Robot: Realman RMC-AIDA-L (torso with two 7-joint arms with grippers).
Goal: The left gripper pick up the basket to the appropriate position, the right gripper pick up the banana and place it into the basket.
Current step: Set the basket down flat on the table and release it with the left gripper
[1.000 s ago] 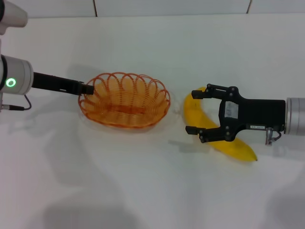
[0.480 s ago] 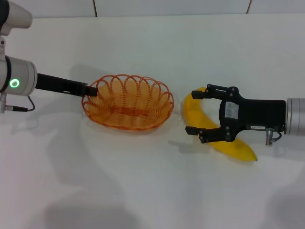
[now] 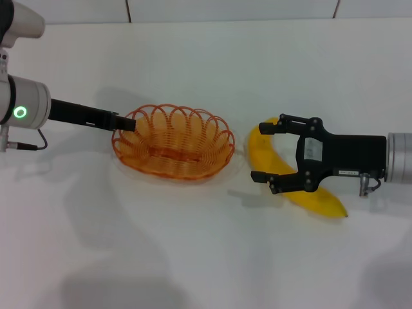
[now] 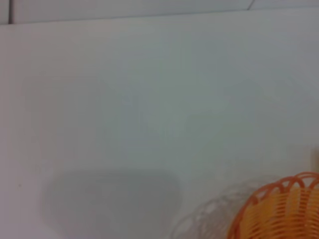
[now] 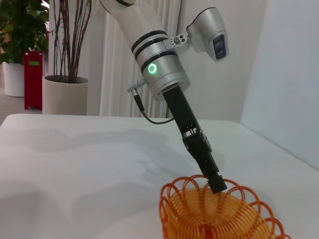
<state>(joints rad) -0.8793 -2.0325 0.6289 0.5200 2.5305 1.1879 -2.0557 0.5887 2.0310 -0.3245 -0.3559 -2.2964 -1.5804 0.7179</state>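
The orange wire basket (image 3: 172,143) sits left of centre on the white table; it also shows in the left wrist view (image 4: 281,211) and the right wrist view (image 5: 214,215). My left gripper (image 3: 125,122) is just opening to let go of the basket's left rim, and the right wrist view shows it (image 5: 215,183) at the rim from above. The yellow banana (image 3: 318,198) lies on the table just right of the basket. My right gripper (image 3: 258,151) is open, one finger on each side of the banana's upper half, its own fingers not showing in its wrist view.
The white table (image 3: 193,257) stretches wide in front of the basket and banana. Its back edge meets a tiled wall (image 3: 225,8). The right wrist view shows potted plants (image 5: 62,74) and a red box far behind the table.
My left gripper has carried the basket a little to the right, closer to the banana. The right gripper and the banana have not moved.
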